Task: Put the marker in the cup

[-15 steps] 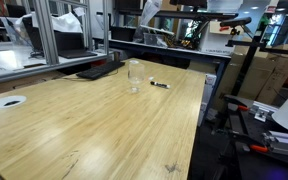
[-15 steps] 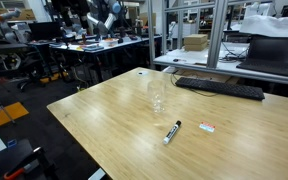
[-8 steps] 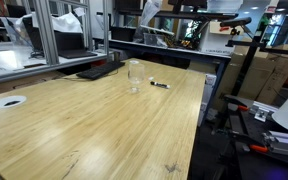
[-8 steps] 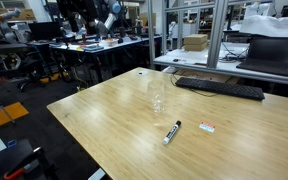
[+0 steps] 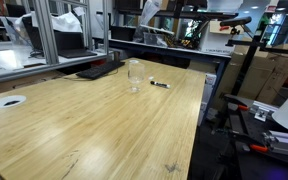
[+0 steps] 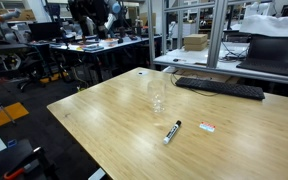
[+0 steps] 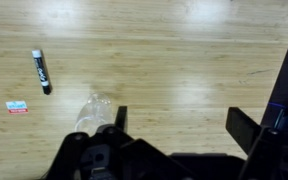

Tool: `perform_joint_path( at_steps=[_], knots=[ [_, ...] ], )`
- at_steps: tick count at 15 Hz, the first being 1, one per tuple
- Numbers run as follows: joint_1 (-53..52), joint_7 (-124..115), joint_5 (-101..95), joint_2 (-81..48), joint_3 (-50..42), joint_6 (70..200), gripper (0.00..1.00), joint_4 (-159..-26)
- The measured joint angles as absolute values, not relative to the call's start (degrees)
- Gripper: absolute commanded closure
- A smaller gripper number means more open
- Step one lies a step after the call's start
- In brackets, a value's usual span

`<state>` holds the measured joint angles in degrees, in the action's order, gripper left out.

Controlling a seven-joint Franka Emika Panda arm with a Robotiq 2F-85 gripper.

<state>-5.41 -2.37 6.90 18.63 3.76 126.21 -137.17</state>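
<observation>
Toward the far edge of the bench in an exterior view, the cup (image 5: 134, 75) is seen standing upright, with the marker (image 5: 160, 85) lying flat just beside it, on the side of the bench's right edge. A small white tag (image 6: 207, 127) is seen on the wood close to the marker, apart from it.

From the wrist view the gripper (image 7: 176, 115) is shown above the bench with its jaws spread wide and nothing held between them. The cup (image 7: 92, 112) lies close to one of the fingers (image 7: 121, 118), while the marker (image 7: 41, 71) lies off to the side, well outside the gap.

Several faults can be expected from here. The cup is likely to be light and, being clear, hard to judge, so it could be clipped and tipped over by the near finger if the gripper is lowered or swept sideways toward the marker without first being cleared. The marker is round and thin, so it could be rolled away across the wood if the jaws are closed off-centre or not set across its length. At release, the cup could be knocked over if the marker is tilted against the rim.
</observation>
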Motion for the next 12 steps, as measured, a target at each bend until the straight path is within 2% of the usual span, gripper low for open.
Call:
perform_joint_path(
  at_steps=[6, 12],
  knots=[
    [-0.11, 0.73, 5.77, 12.14, -2.29, 132.15, 0.00, -136.83],
    [1.35, 7.81, 5.71, 1.79, -5.15, 143.88, 0.00, -136.97]
  ],
)
